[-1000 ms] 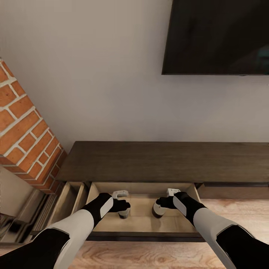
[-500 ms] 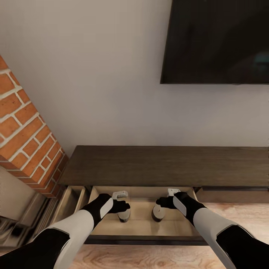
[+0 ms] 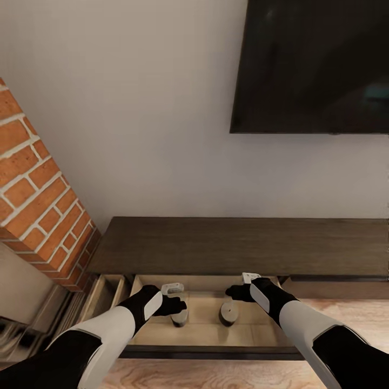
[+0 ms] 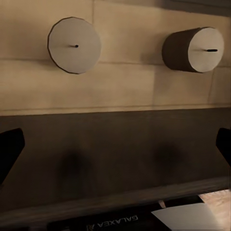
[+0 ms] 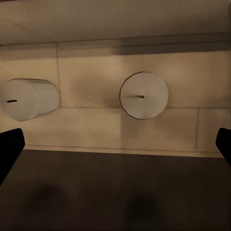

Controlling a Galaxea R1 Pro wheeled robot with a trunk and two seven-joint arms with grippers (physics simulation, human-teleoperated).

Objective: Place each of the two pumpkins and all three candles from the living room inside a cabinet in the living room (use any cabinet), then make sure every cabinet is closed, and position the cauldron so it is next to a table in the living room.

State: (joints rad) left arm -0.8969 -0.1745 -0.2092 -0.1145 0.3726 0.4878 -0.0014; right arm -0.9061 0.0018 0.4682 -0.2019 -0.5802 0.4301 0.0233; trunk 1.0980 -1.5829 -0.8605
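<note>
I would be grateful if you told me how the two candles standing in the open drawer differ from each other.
The left candle stands below the left gripper; the right candle stands below the right gripper. In the head view, the left candle's top is partly hidden by the left arm, whereas the right candle's top with its wick shows fully. Both are short grey-tan cylinders, upright and apart on the drawer floor, neither held.

Two candles [image 4: 74,45] [image 4: 195,49] stand apart on the light wooden drawer floor [image 4: 125,84] in the upper part of the frame, wick ends facing the camera. Below runs the drawer's dark front edge [image 4: 115,154], with the left hand [image 4: 115,144]'s black fingertips [image 4: 9,149] spread wide at both side edges.
</note>
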